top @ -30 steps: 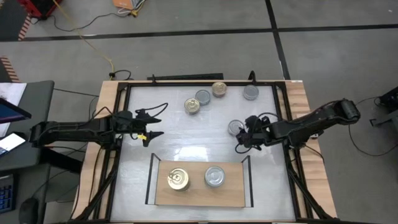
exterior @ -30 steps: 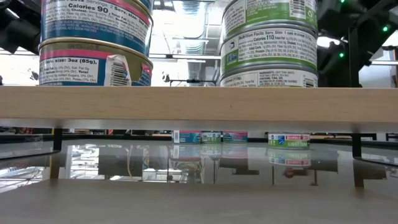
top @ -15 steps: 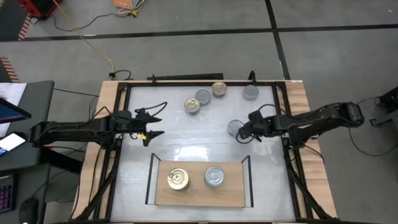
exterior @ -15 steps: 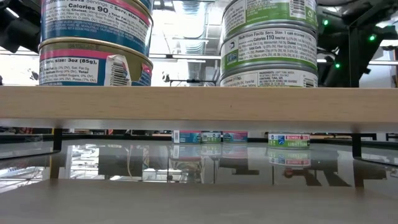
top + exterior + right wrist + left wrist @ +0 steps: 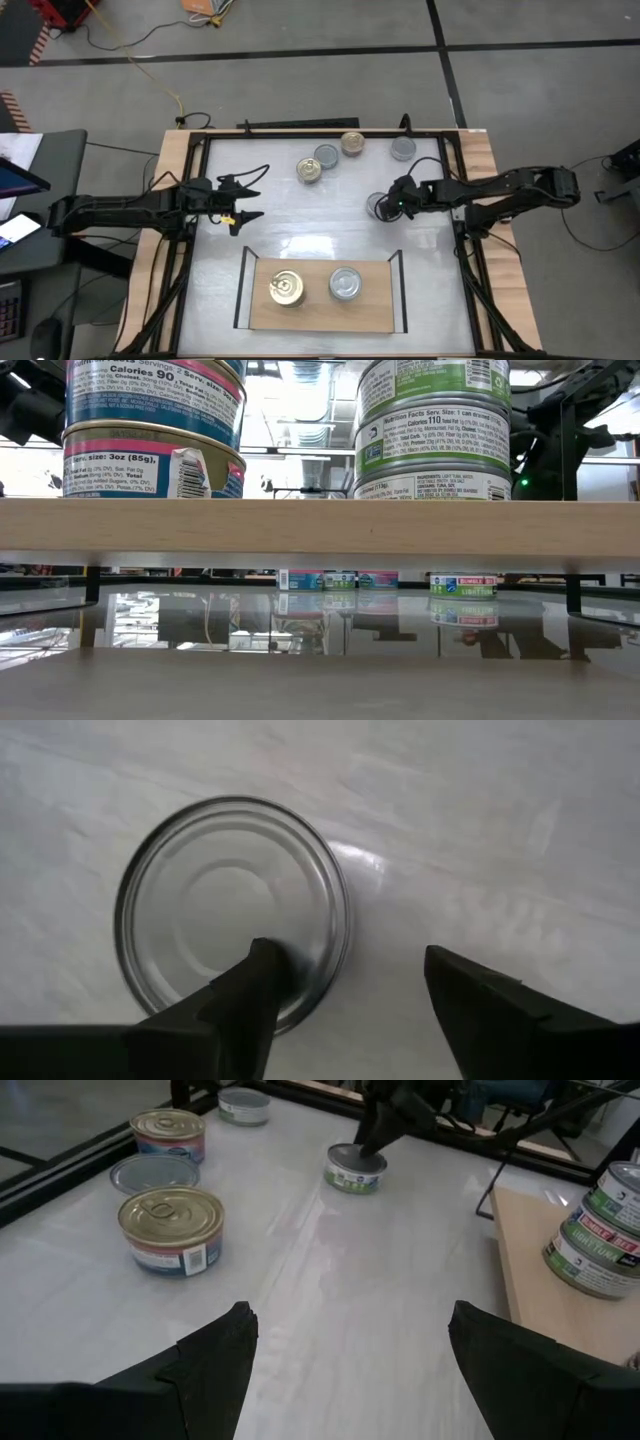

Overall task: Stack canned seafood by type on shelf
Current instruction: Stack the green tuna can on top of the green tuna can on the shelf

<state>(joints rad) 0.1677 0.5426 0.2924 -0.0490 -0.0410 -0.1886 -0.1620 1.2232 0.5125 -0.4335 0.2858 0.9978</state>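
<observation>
High view: right gripper [image 5: 396,203] hovering over silver-lidded flat round tin [image 5: 378,205] on white worktop [image 5: 300,215], fingers parted, one over lid, gripping nothing. Left gripper [image 5: 247,200] waiting wide open, empty. Light wooden shelf board [image 5: 316,300] carrying stacked tins.

Two can stacks [image 5: 287,289] stand side by side on the shelf [image 5: 320,313] at six o'clock. Four loose tins [image 5: 325,155] cluster near twelve. A fifth tin [image 5: 378,206] sits toward three o'clock, under the right gripper [image 5: 393,208].
</observation>
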